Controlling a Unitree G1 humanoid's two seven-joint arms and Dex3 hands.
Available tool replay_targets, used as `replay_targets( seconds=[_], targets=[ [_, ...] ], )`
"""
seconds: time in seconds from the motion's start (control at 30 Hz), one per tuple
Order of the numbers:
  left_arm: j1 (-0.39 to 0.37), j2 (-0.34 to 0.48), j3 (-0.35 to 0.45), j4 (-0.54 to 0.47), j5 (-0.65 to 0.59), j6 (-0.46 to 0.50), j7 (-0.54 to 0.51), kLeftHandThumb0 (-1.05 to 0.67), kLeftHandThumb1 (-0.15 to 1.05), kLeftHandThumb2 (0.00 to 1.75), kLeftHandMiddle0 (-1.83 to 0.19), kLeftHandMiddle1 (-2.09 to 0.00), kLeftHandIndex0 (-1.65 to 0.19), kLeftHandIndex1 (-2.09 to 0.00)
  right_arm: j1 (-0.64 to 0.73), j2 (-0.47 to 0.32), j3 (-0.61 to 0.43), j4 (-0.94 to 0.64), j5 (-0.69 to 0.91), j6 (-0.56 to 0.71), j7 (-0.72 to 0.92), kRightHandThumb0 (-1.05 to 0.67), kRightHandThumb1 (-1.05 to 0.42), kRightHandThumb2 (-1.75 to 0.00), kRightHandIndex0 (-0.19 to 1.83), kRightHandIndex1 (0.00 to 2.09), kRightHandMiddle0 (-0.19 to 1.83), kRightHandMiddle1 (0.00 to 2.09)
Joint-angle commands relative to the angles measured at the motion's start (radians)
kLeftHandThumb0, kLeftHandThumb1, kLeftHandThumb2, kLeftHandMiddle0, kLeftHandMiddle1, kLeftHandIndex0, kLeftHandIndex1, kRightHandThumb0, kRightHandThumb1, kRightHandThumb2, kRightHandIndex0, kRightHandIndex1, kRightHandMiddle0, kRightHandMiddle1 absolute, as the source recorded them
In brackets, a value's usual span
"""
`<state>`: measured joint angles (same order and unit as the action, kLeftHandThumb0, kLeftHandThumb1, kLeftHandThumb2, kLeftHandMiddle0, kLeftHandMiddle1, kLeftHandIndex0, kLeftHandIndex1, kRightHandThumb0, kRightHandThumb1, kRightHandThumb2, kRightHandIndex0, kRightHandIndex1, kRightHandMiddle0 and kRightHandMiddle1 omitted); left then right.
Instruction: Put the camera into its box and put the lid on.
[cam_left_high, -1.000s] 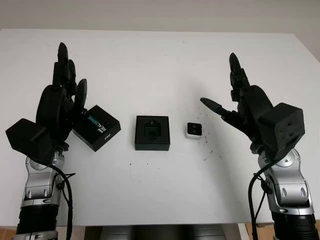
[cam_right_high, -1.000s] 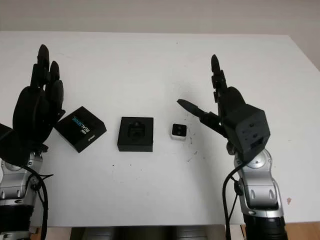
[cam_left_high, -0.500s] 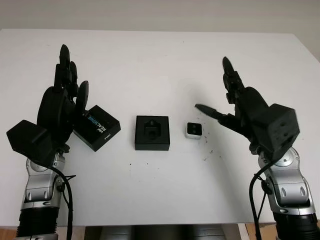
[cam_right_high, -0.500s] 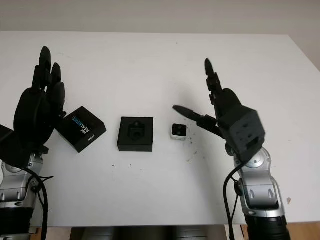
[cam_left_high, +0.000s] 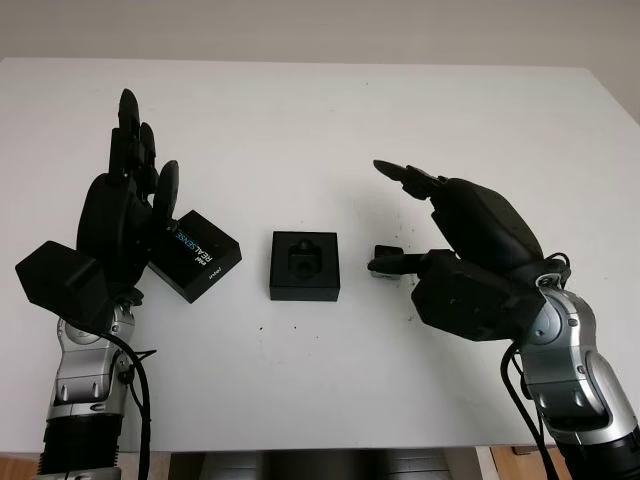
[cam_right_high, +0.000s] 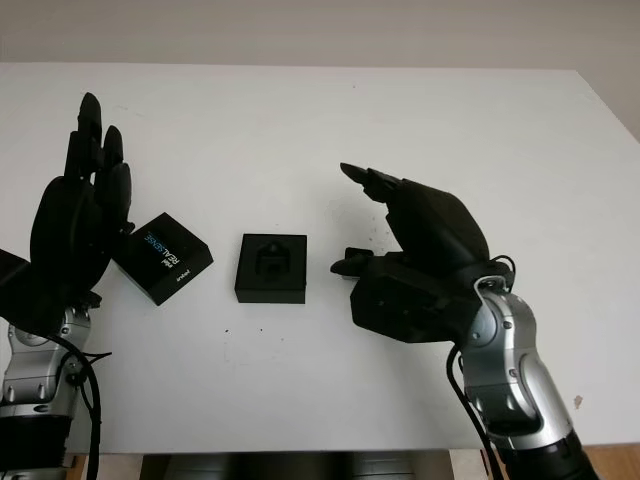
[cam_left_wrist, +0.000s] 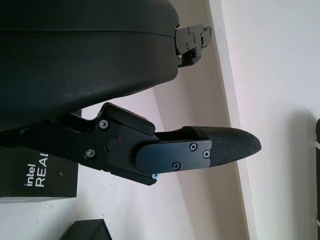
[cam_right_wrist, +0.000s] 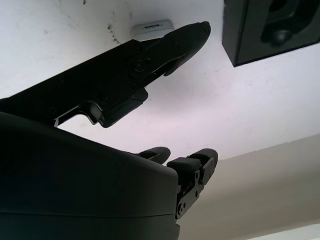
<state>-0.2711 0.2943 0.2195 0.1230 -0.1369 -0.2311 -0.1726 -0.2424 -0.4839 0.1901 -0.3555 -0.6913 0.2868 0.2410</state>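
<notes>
The open black box (cam_left_high: 305, 265) with its moulded insert sits mid-table. Its lid (cam_left_high: 195, 255), black with blue REALSENSE lettering, lies to the left of it. The small white camera (cam_right_wrist: 151, 27) lies just right of the box, largely hidden behind my right thumb in the eye views. My right hand (cam_left_high: 385, 215) is open, turned palm down, and hovers over the camera with the thumb (cam_right_wrist: 175, 42) low beside it and the fingers (cam_left_high: 400, 178) reaching past it. It holds nothing. My left hand (cam_left_high: 145, 140) is open and raised just left of the lid.
The white table (cam_left_high: 300, 120) stretches bare behind the objects. Its front edge runs close to my arms. A corner of the box (cam_right_wrist: 270, 27) lies close to my right thumb.
My right hand has rolled palm down and swung left over the camera, which it now covers. The left hand, box and lid have not moved.
</notes>
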Motion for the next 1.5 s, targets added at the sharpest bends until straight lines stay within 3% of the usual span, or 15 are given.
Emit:
replay_targets(
  seconds=[0.0,0.37,0.77,0.9,1.07,1.17,1.23,1.33,1.47],
  targets=[
    [0.007,-0.001,0.0,-0.022,0.005,-0.003,0.003,-0.78,1.05,0.51,0.19,-0.02,0.19,0.0,0.006,-0.009,0.012,0.019,-0.027,-0.012,-0.004,-0.68,-0.78,-0.05,0.36,0.22,0.38,0.2],
    [0.002,-0.004,-0.002,-0.028,0.003,0.007,0.004,-0.78,1.05,0.5,0.19,-0.02,0.19,0.0,0.008,-0.01,0.018,0.098,-0.073,-0.056,-0.01,-0.6,-0.81,-0.06,0.4,0.22,0.39,0.18],
    [-0.015,-0.006,0.002,-0.01,-0.01,0.0,-0.007,-0.77,1.05,0.49,0.19,-0.02,0.19,0.0,0.006,-0.011,0.01,0.116,-0.07,-0.024,0.075,-0.54,-0.83,-0.06,0.45,0.29,0.4,0.22],
    [-0.014,-0.007,0.002,-0.019,-0.011,0.011,-0.004,-0.77,1.05,0.49,0.19,-0.02,0.19,0.0,0.009,-0.01,0.015,0.119,-0.082,-0.016,0.074,-0.52,-0.84,-0.05,0.3,0.7,0.45,0.23],
    [-0.02,-0.003,0.005,-0.003,-0.024,-0.009,-0.021,-0.77,1.05,0.49,0.19,0.0,0.19,0.0,0.02,-0.012,0.017,0.136,-0.085,-0.024,0.058,-0.5,-0.84,-0.05,0.18,1.01,0.47,0.28],
    [-0.021,0.001,0.005,0.005,-0.029,-0.019,-0.033,-0.76,1.05,0.5,0.19,0.0,0.19,0.0,0.025,-0.014,0.02,0.158,-0.092,-0.04,0.027,-0.49,-0.83,-0.05,0.01,1.55,0.43,0.5],
    [-0.019,-0.001,0.007,0.004,-0.029,-0.018,-0.032,-0.77,1.05,0.5,0.19,0.0,0.19,0.0,0.027,-0.016,0.023,0.169,-0.1,-0.045,0.012,-0.49,-0.84,-0.05,-0.06,1.8,0.39,0.67],
    [-0.017,0.002,0.007,0.002,-0.023,-0.015,-0.029,-0.77,1.05,0.49,0.19,0.0,0.19,0.0,0.03,-0.017,0.024,0.181,-0.108,-0.051,-0.002,-0.47,-0.84,-0.05,-0.1,2.02,0.38,0.79],
    [-0.016,0.002,0.007,-0.005,-0.023,-0.007,-0.026,-0.76,1.05,0.49,0.19,0.0,0.19,0.0,0.03,-0.023,0.026,0.195,-0.116,-0.069,-0.013,-0.47,-0.85,-0.06,-0.09,2.09,0.4,0.92]
  ],
)
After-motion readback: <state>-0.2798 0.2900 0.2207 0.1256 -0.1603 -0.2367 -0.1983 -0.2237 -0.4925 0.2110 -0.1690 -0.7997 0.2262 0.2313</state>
